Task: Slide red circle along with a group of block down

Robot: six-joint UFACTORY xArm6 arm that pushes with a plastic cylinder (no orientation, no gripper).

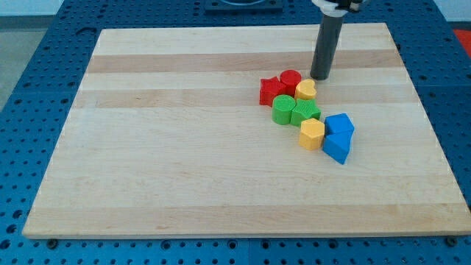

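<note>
The red circle (291, 79) sits at the top of a tight cluster of blocks right of the board's middle. A red star (272, 91) touches it on the left and a yellow heart (306, 90) on the right. Below them lie a green circle (282, 110) and a green star-like block (305, 112). A yellow hexagon (312, 134) and two blue blocks (339, 124) (336, 147) trail toward the lower right. My tip (319, 76) stands just up and right of the yellow heart, close to the red circle's right side.
The wooden board (184, 162) lies on a blue perforated table (22, 88). The rod reaches down from the view's top edge. The board's right edge is a short way right of the blue blocks.
</note>
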